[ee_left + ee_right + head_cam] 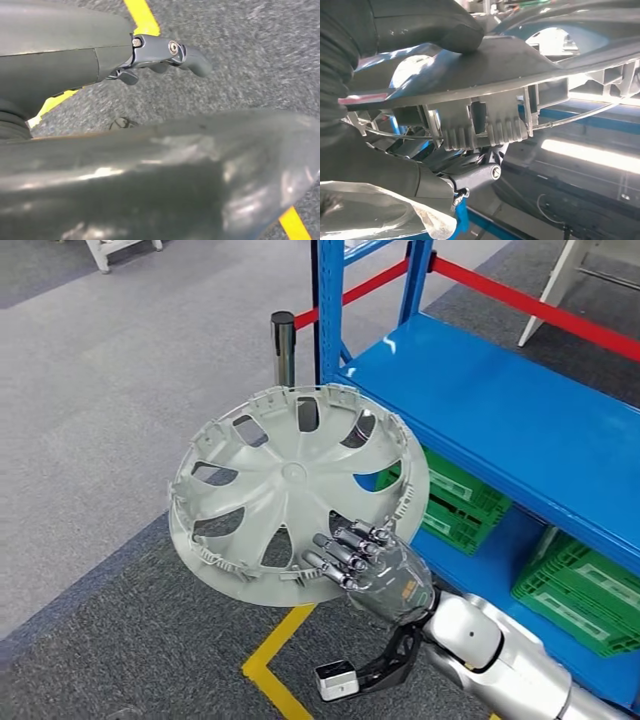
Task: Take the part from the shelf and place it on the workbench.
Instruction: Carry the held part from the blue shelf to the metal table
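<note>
Hubcap [290, 490] hangs clear of the blue shelf [490, 410], pinched at its five o'clock rim by the right hand [370, 565], fingers [343, 555] over its face. Keep it level while carrying. Left hand [166, 52] hangs, fingers curled, holding nothing.

blue shelf [513, 410] close right, grey floor [90, 420] seemingly open left
</note>
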You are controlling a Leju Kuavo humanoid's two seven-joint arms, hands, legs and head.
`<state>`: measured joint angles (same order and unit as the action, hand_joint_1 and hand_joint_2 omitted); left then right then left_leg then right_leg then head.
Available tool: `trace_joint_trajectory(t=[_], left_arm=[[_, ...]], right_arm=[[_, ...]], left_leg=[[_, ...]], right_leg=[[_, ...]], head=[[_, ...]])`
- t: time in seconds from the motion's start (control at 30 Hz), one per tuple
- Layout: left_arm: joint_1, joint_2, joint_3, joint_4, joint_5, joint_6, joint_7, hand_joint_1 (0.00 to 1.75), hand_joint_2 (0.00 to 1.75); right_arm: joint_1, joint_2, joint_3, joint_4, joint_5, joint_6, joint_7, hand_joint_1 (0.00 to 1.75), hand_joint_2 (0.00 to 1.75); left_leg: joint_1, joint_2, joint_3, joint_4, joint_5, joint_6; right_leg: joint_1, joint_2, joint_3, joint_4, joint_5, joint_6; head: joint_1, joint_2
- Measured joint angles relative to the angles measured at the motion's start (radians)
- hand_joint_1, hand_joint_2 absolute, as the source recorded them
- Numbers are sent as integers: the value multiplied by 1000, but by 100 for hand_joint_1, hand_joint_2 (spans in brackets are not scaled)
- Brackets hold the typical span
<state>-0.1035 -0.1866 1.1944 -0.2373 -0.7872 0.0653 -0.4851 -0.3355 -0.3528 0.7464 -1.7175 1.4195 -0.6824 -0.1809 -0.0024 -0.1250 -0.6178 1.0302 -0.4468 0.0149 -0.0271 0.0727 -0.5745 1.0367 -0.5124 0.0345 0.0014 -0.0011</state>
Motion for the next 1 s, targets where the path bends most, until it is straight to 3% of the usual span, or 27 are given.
trace_joint_trajectory(t=[0.07, 0.13, 0.2, 0.27, 0.3, 0.33, 0.37, 0.43, 0.5, 0.57, 0.63, 0.7, 0.77, 0.8, 0.83, 0.87, 0.93, 1.0], left_arm=[[6, 3, 0, 0, 3, 0, -2, 0, 0], [10, 4, 0, 0, 8, 0, -3, 0, 0], [9, 4, 0, 0, 14, 0, -3, 0, 0], [10, 4, 0, 0, 15, 2, 2, 0, 0], [12, 4, 0, 0, 14, 5, 6, 0, 0], [15, 4, 0, 0, 13, 6, 11, 0, 0], [17, 4, 0, 0, 11, 8, 15, 0, 0], [19, 4, 0, 0, 10, 9, 18, 0, 0], [17, 4, 0, 0, 11, 8, 17, 0, 0], [21, 4, 0, 0, 12, 6, 15, 0, 0], [25, 5, 1, 0, 15, 6, 12, 0, 0], [24, 5, 1, 0, 20, 5, 6, 0, 0], [20, 4, 3, 0, 24, 3, 1, 0, 0], [20, 4, 4, 0, 28, 2, -1, 0, 0], [20, 4, 6, 0, 30, 2, -1, 0, 0], [20, 4, 8, 0, 33, 2, -1, 0, 0], [20, 4, 12, 0, 35, 4, -1, 0, 0], [22, 4, 14, 0, 36, 8, 1, 0, 0]], right_arm=[[-6, 4, 1, -1, -6, 0, -7, 175, 175], [-11, 10, 1, -1, -12, 0, -14, 175, 175], [-15, 15, 2, -1, -11, 0, -18, 175, 175], [-19, 17, 6, 3, -4, 0, -17, 175, 175], [-21, 17, 9, 6, 0, 0, -14, 175, 175], [-23, 17, 12, 8, 1, 0, -11, 175, 175], [-25, 17, 15, 10, -1, 0, -9, 175, 175], [-26, 18, 17, 10, -9, 0, -6, 175, 175], [-26, 19, 17, 10, -14, 0, -3, 175, 175], [-26, 22, 17, 10, -14, 0, -2, 175, 175], [-27, 27, 17, 10, -16, 0, -8, 175, 175], [-28, 28, 17, 11, -24, 0, -21, 175, 175], [-28, 30, 17, 13, -33, 0, -36, 175, 175], [-29, 32, 17, 16, -36, 0, -43, 175, 175], [-29, 34, 18, 18, -39, 0, -48, 175, 175], [-30, 37, 18, 20, -41, 0, -52, 175, 175], [-36, 43, 19, 25, -47, 0, -57, 175, 175], [-45, 49, 22, 30, -52, 0, -61, 175, 175]], left_leg=[[3, -15, -7, 2, 3, -10], [0, 25, -24, 38, -21, -20], [1, 90, -74, 149, -78, -31], [6, 114, -128, 265, -121, -37], [7, 117, -135, 281, -118, -38], [8, 120, -122, 256, -95, -37], [7, 128, -91, 197, -60, -34], [-4, 169, -24, 62, -10, -23], [-16, 193, 0, 6, -3, -13], [-17, 173, -1, -2, -2, -3], [-12, 151, 2, -14, 5, 8], [-7, 128, 5, -20, 9, 16], [-7, 101, 5, -19, 9, 20], [-7, 85, 5, -19, 9, 20], [-6, 69, 6, -17, 8, 20], [-4, 53, 6, -14, 7, 18], [-1, 24, 2, -2, 1, 9], [2, 0, -8, 8, -1, -3]], right_leg=[[0, -19, 3, -3, 2, -7], [-2, -43, 8, -7, 3, -18], [1, -73, 13, -9, 0, -28], [5, -103, 16, -9, -3, -32], [6, -116, 18, -9, -5, -33], [7, -129, 20, -9, -7, -32], [8, -142, 24, -9, -10, -32], [11, -166, 31, -9, -17, -27], [15, -188, 34, -10, -21, -19], [16, -206, 37, -15, -25, -9], [12, -169, 28, 6, -45, -1], [8, -102, -22, 106, -96, 1], [8, -76, -96, 240, -139, 4], [8, -74, -118, 270, -136, 5], [7, -73, -123, 260, -112, 7], [6, -69, -107, 211, -73, 7], [-2, -32, -54, 78, -6, 10], [-4, -1, -22, 16, 8, 7]], head=[[0, 0], [-9, 0], [-18, 0], [-19, 0], [-19, 0], [-19, 0], [-19, 0], [-19, 0], [-19, 0], [-19, 0], [-18, 0], [-13, 0], [-9, 0], [-9, 0], [-9, 0], [-9, 0], [-9, 0], [-9, 0]])
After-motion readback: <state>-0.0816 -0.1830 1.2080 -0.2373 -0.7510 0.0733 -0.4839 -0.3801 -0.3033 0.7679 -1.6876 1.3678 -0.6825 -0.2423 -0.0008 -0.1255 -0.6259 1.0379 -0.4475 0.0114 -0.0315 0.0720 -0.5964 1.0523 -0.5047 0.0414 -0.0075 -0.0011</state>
